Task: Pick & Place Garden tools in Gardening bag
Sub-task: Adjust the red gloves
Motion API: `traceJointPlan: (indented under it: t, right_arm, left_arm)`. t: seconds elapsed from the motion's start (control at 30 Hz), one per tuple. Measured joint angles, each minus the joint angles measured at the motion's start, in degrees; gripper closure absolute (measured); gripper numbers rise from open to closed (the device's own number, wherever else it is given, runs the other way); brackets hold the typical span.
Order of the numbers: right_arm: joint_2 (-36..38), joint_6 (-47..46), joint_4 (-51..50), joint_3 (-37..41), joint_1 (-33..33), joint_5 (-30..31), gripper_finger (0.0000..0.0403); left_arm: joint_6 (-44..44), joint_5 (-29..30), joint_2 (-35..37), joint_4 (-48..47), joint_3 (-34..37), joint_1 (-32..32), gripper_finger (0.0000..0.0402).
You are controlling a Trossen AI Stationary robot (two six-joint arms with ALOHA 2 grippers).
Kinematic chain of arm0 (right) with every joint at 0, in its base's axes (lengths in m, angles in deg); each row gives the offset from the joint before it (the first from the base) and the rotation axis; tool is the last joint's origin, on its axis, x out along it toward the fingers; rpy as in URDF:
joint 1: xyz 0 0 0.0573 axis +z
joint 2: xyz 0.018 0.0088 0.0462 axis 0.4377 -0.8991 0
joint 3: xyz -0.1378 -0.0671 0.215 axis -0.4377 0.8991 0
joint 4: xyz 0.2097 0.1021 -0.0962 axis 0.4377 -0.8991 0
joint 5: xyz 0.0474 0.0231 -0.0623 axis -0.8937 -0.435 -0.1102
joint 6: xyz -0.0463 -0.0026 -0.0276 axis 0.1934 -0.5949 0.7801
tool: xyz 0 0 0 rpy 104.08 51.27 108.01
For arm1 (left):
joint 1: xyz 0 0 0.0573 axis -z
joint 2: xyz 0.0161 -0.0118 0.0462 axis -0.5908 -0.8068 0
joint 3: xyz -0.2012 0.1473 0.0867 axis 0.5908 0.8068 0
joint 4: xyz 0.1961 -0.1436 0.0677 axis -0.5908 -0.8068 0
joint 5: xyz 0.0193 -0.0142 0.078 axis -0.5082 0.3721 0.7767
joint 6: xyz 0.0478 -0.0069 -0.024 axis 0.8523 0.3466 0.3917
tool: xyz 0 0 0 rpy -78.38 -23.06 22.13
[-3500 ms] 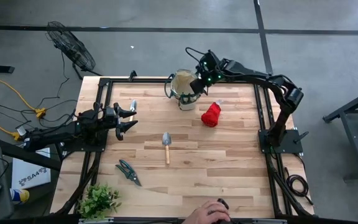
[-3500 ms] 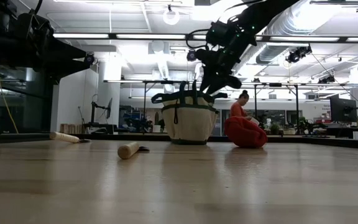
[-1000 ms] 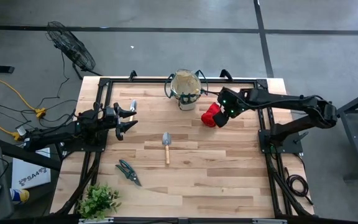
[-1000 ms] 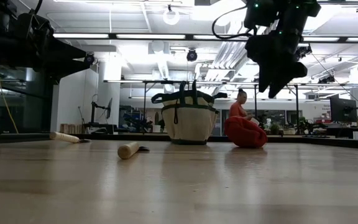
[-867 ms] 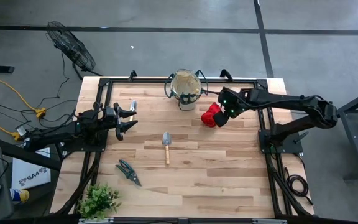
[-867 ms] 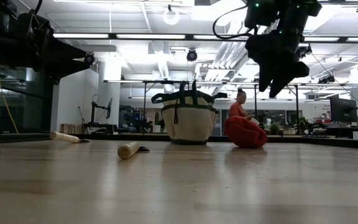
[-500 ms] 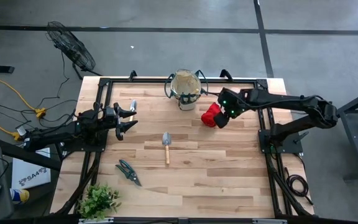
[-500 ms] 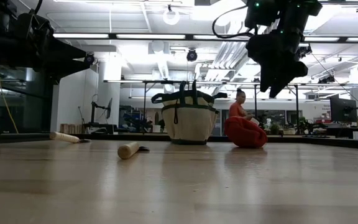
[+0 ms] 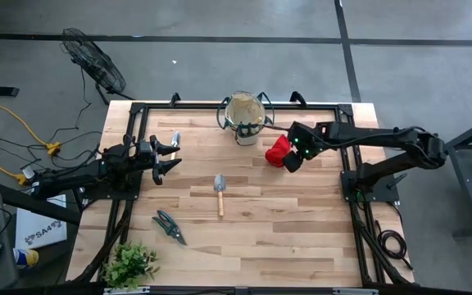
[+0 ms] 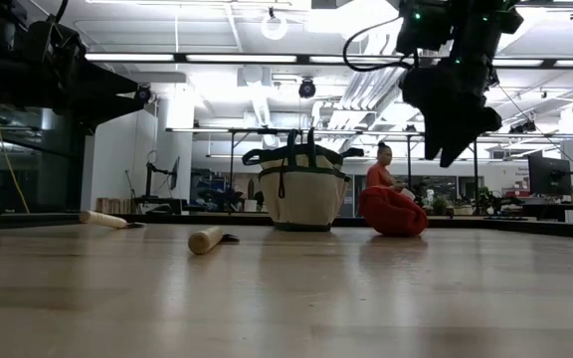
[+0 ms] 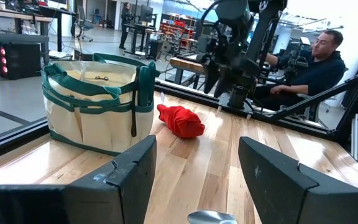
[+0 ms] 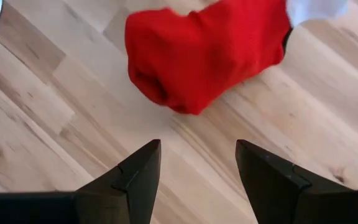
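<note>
Your right gripper hangs in the air over the red cloth-like bundle, which lies on the pale wooden plank table just beside the round beige canvas gardening bag with dark green trim. In the right wrist view the two dark fingers stand apart with bare wood between them, and the bundle sits ahead of the tips, untouched. The low view shows the same gripper raised clear above the bundle, nothing held.

The bag stands upright near the table's far edge, loop handles up, and the bundle rests on its right side as you see it from above, close to it; you cannot tell whether they touch.

Your left gripper waits over the left part of the table, its fingers spread wide and empty; the left wrist view looks between those fingers across to the bag and the bundle.

The wooden-handled metal trowel lies near the table's middle. The dark green-handled pruning shears lie towards the near left, and a leafy green plant sits at the near left corner. A small metal-tipped tool lies just beside the left gripper; you cannot tell which tool it is. A person in dark clothes sits beyond the table.
</note>
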Motion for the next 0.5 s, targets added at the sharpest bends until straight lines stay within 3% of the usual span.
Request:
traceJointPlan:
  t: [0.5]
  right_arm:
    - [4.5,-5.1,3.8,5.4,0.3,0.0,0.0202]
  left_arm:
    - [0.0,0.0,0.0,0.0,0.0,0.0,0.0178]
